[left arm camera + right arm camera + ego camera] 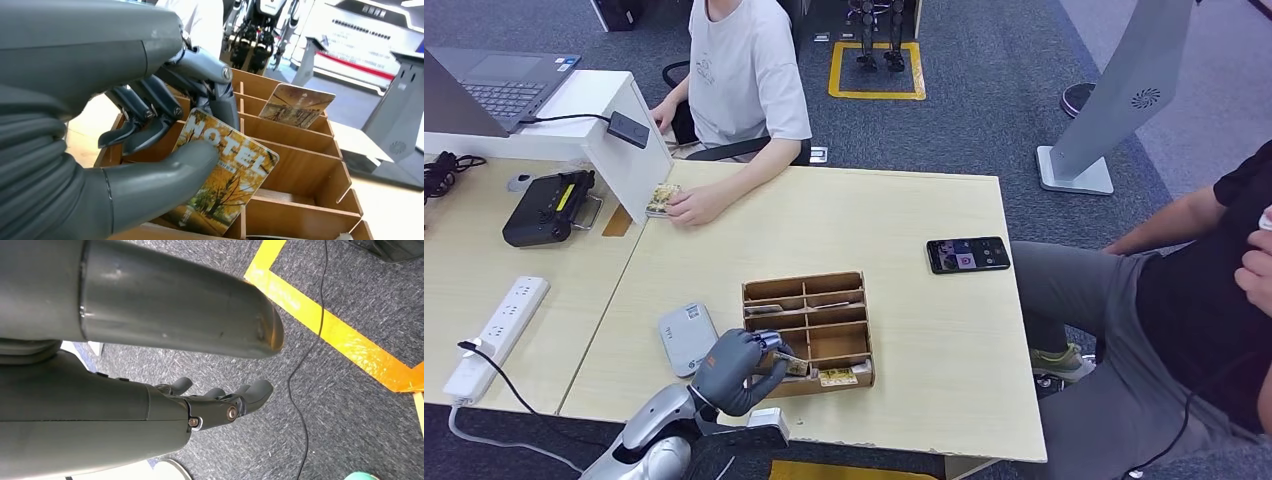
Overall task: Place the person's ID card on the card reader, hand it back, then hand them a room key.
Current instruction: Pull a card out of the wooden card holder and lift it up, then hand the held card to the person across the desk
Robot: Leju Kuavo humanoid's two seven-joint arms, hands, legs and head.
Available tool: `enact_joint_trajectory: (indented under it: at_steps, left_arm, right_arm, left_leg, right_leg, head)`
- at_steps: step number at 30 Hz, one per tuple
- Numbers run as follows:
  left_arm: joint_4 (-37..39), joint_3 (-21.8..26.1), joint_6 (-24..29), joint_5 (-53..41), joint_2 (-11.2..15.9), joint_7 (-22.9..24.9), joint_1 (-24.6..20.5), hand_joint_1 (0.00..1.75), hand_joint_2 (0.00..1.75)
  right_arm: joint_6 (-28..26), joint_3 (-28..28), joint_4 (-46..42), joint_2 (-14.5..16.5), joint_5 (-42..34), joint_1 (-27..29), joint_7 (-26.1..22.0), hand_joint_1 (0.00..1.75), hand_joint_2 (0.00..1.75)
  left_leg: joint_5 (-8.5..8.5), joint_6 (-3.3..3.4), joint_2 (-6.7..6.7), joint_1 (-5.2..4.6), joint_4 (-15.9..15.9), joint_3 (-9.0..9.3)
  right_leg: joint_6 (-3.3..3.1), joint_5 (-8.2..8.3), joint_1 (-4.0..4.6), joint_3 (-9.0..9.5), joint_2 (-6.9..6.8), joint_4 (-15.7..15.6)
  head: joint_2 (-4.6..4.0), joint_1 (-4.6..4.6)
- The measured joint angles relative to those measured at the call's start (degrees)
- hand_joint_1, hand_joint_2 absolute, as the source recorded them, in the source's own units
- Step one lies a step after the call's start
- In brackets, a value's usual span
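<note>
Left robot hand (150, 150) grasping a room key (227, 175) over the wooden organizer (824, 310); right robot hand (215, 402) loosely released.

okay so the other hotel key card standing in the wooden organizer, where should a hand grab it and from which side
Pinch the card's free upper edge, coming down from above the wooden organizer. It stands tilted on edge in a narrow slot, so the dividers block its faces and only the part sticking up is open to the fingers.
</note>
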Motion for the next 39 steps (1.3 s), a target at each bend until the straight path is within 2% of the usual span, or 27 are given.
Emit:
enact_joint_trajectory:
  at_steps: [3,7,12,17,21,26,30,37,39]
  left_arm:
    - [-3.4,0.2,0.7,2.2,1.0,-2.1,-0.1,1.75,1.75]
    - [-13.0,1.9,1.2,6.2,3.8,-4.4,-1.4,1.71,1.75]
    - [-23.7,5.3,1.6,6.4,7.7,-4.7,-2.8,1.65,1.75]
    - [-27.6,8.1,3.1,4.3,9.5,-4.2,-2.8,1.73,1.75]
    - [-27.2,8.2,2.6,0.2,8.3,0.3,-5.0,1.70,1.75]
    - [-23.7,8.1,2.5,-6.8,5.6,7.6,-10.6,1.69,1.75]
    - [-21.4,8.0,2.5,-7.8,4.1,8.6,-13.5,1.69,1.75]
    - [-19.6,7.9,2.5,-8.3,3.0,9.0,-15.0,1.74,1.75]
    - [-18.6,7.8,2.8,-11.7,2.6,11.7,-15.8,1.75,1.75]
  right_arm:
    - [-0.1,0.2,0.0,-0.1,-0.7,0.1,-0.4,0.00,0.00]
    - [-0.7,0.2,0.1,-0.1,-1.8,0.4,-1.5,0.00,0.00]
    - [-1.0,0.3,0.5,-0.1,-2.5,0.6,-2.3,0.00,0.00]
    - [-1.7,0.2,0.9,-0.1,-4.1,0.8,-3.0,0.00,0.00]
    - [-2.7,-0.3,1.5,-0.1,-5.8,1.2,-4.1,0.00,0.00]
    - [-3.4,-0.8,2.4,-0.2,-6.1,1.2,-5.0,0.00,0.00]
    - [-3.5,-0.9,3.0,-0.3,-6.1,1.2,-5.1,0.00,0.00]
    - [-3.7,-0.9,3.5,-0.3,-6.1,1.2,-5.1,0.00,0.00]
    - [-3.7,-0.9,3.6,-0.3,-6.0,1.2,-5.1,0.00,0.00]
  left_leg:
    - [0.00,0.00,0.00,0.01,0.0,-0.01]
    - [0.00,0.00,-0.01,0.01,0.0,-0.03]
    - [0.01,-0.01,0.01,0.01,0.0,-0.01]
    - [0.01,-0.01,-0.02,0.02,0.0,-0.01]
    - [0.01,0.00,-0.03,0.01,0.0,-0.04]
    - [0.04,0.03,-0.01,0.00,0.0,-0.04]
    - [0.05,0.02,0.02,0.00,0.1,-0.04]
    - [0.05,0.01,0.04,0.01,0.0,-0.05]
    - [0.05,0.00,0.02,0.01,0.0,-0.06]
  right_leg:
    - [0.00,0.00,0.00,-0.02,0.01,0.0]
    - [0.00,0.00,0.01,-0.03,-0.01,0.0]
    - [0.00,0.00,0.01,-0.02,0.01,0.0]
    - [-0.01,-0.01,0.00,-0.14,-0.02,0.0]
    - [0.00,0.00,-0.01,-0.19,-0.04,0.0]
    - [0.04,0.06,-0.02,-0.16,-0.02,0.0]
    - [0.04,0.08,-0.01,-0.08,0.04,0.0]
    - [0.03,0.07,-0.01,-0.14,0.05,0.0]
    - [0.02,0.06,0.00,-0.20,0.03,0.0]
  head:
    - [0.00,0.00]
    - [0.00,0.00]
    - [-0.01,-0.01]
    - [0.01,-0.01]
    - [-0.01,0.00]
    - [-0.01,0.01]
    - [0.01,-0.01]
    - [-0.01,-0.01]
    - [0.01,0.00]
